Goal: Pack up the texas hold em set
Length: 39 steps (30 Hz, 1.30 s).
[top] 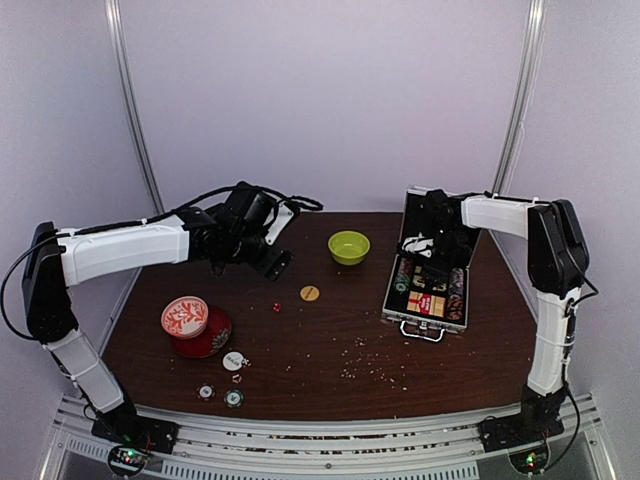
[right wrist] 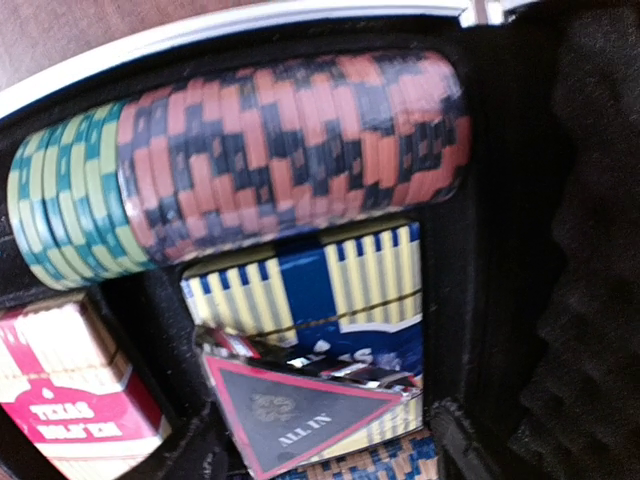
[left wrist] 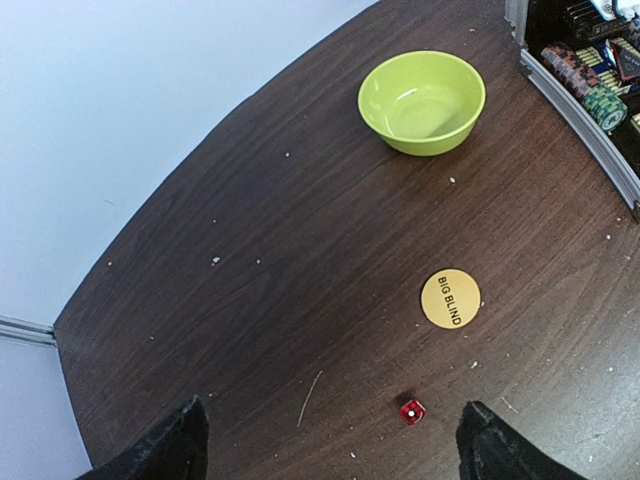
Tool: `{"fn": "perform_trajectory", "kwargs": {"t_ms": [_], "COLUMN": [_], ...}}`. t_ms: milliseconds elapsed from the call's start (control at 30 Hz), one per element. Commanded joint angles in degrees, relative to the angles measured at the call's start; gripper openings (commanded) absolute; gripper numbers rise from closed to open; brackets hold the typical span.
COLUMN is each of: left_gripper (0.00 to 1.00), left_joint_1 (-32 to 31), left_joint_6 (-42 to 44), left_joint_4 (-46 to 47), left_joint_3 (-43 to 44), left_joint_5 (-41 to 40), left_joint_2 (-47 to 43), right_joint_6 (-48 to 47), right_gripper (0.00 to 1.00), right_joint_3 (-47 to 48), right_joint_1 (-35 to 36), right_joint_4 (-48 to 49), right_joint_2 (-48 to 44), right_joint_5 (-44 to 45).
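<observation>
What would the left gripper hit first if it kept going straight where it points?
Most likely the bare tabletop, just beside the tiny red die. The left gripper, jaws open, points down at that spot with nothing in between, though depth is hard to judge.

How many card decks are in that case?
2, side by side below the chip row: red deck, blue deck partly under the ALL IN plaque. More may hide.

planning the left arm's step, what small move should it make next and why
Probably lower the left gripper onto the red die. Its jaws stand wide open, and in the wrist view the die lies loose on the table between the fingertips, not yet in the case.
</observation>
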Motion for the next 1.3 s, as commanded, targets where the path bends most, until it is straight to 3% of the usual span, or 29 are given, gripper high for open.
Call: {"fn": "perform_trajectory", "kwargs": {"t_ms": [0, 367, 800, 967, 1267], "left_gripper": [0.88, 0.88, 0.85, 0.82, 0.72], "left_joint_1": [-0.2, -0.1, -0.1, -1.7, -2.8], "left_joint_6": [0.1, 0.0, -0.6, -7.9, -19.3], "left_joint_4": [0.4, 0.3, -0.9, -12.7, -21.7], "left_joint_3": [1.6, 1.7, 2.7, 9.0, -1.8], "left_joint_5": [0.5, 0.9, -0.1, -3.3, 2.7], "left_joint_2": [0.8, 0.7, 3.2, 6.7, 0.3], "right_joint_6": [-0.7, 0.1, 7.9, 9.7, 12.5], "right_gripper": [0.74, 0.75, 0.74, 0.72, 0.71], "right_joint_3": [0.0, -1.8, -16.2, -22.3, -32.5], "right_joint_1": [-0.7, -0.7, 3.6, 5.1, 5.4], "right_joint_4": [3.6, 2.3, 5.0, 7.3, 17.8], "right_joint_2": [-1.0, -4.1, -18.7, -25.1, -32.6], "right_joint_5": [1.5, -0.7, -17.1, -27.9, -37.3]}}
